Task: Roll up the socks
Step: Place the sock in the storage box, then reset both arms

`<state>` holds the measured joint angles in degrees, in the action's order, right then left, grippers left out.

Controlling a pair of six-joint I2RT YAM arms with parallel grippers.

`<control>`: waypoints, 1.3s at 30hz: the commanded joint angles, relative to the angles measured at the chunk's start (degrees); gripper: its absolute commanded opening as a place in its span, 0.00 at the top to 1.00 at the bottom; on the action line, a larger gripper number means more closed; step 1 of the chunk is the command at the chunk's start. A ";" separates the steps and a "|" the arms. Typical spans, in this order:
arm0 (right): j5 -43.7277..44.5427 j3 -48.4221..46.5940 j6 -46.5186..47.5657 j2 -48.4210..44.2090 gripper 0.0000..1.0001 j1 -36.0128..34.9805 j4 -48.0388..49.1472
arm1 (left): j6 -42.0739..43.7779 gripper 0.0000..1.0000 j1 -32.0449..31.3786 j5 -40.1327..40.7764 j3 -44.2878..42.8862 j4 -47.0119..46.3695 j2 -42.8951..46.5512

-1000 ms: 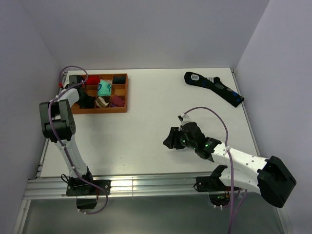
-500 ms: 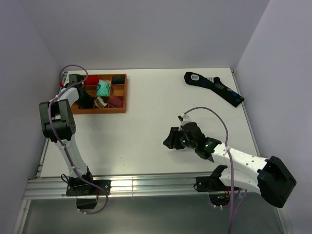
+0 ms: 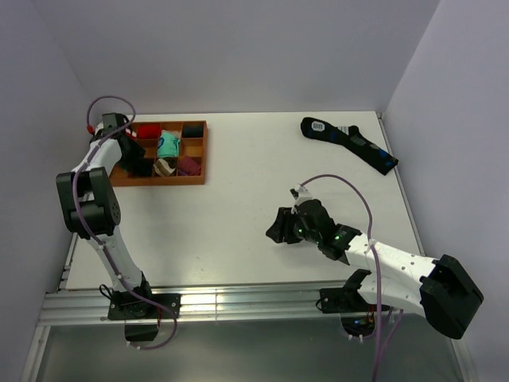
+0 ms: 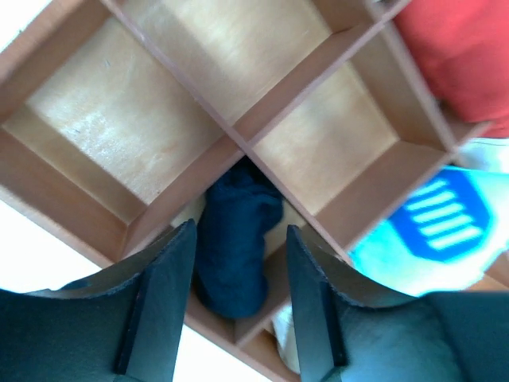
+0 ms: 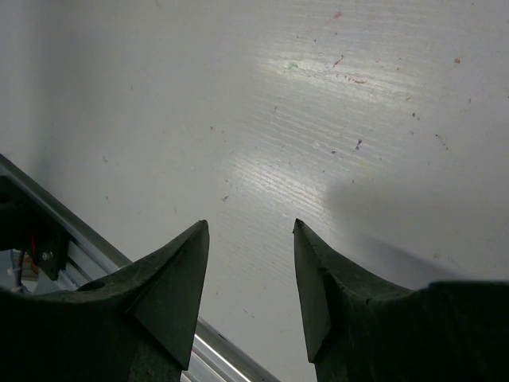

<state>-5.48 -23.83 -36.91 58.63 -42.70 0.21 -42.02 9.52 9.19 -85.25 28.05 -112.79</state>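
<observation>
The socks (image 4: 232,253), a dark navy roll, lie in a near-row compartment of the wooden tray (image 4: 312,86). In the left wrist view my left gripper (image 4: 238,231) hovers over them, open, its fingers apart from the fabric on either side. From the top view the left gripper (image 3: 129,149) is over the tray's (image 3: 159,181) left end, with the socks (image 3: 142,168) in the near row's second compartment from the left. My right gripper (image 3: 277,227) stands open over bare table, nothing between its fingers (image 5: 179,270).
Other compartments hold a red bundle (image 3: 151,130), a teal bundle (image 3: 169,144), a striped one (image 3: 165,167) and a maroon one (image 3: 190,165). A long black sock with blue patches (image 3: 350,143) lies at the back right. The table's near metal rail (image 5: 95,259) is close to the right gripper.
My left gripper has opened, letting go of the socks in the compartment, and has drawn up a little, still over the tray. The right arm has not moved.
</observation>
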 commanded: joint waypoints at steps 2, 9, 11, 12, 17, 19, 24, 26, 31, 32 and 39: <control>0.20 0.37 1.40 -0.62 0.46 0.42 2.52 | 0.89 0.45 0.15 0.56 -3.25 1.39 5.48; 1.69 0.11 1.75 -1.41 0.42 0.42 2.69 | 2.38 0.44 -2.57 -1.10 1.12 -0.71 15.22; 2.66 -0.25 1.57 -2.29 0.41 0.34 1.82 | 3.43 0.44 -5.63 -1.10 3.15 -1.42 20.49; 3.10 -0.68 1.66 -3.16 0.39 0.42 1.47 | 3.70 0.44 -7.04 -0.32 5.34 -1.51 22.25; 6.78 -2.44 2.01 -6.33 0.37 0.60 -1.87 | 5.36 0.44 -16.96 -2.07 15.36 -4.40 36.39; 7.41 -3.14 2.10 -7.56 0.36 0.68 -2.66 | 6.16 0.44 -19.44 -4.69 20.99 -5.55 42.62; 8.64 -3.32 1.49 -10.90 0.35 0.95 -4.95 | 7.83 0.44 -29.28 -3.22 31.00 -6.79 54.23; 9.16 -3.15 1.14 -11.87 0.34 0.95 -5.65 | 7.83 0.44 -32.88 -3.82 33.47 -6.96 57.32; 11.45 -2.62 1.05 -15.91 0.30 0.95 -7.67 | 8.97 0.44 -38.08 -8.66 41.48 -7.58 67.16; 11.97 -2.53 0.70 -16.53 0.30 0.95 -7.94 | 8.62 0.44 -39.91 -8.05 42.01 -7.23 67.61; 13.56 -3.76 0.52 -19.70 0.00 0.95 -10.13 | 8.45 0.44 -50.29 -1.55 41.13 -3.71 68.93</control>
<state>5.85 -24.84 -36.60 39.55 -42.11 -8.45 -34.50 -38.81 4.75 -43.53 24.21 -45.25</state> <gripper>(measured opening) 0.934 0.557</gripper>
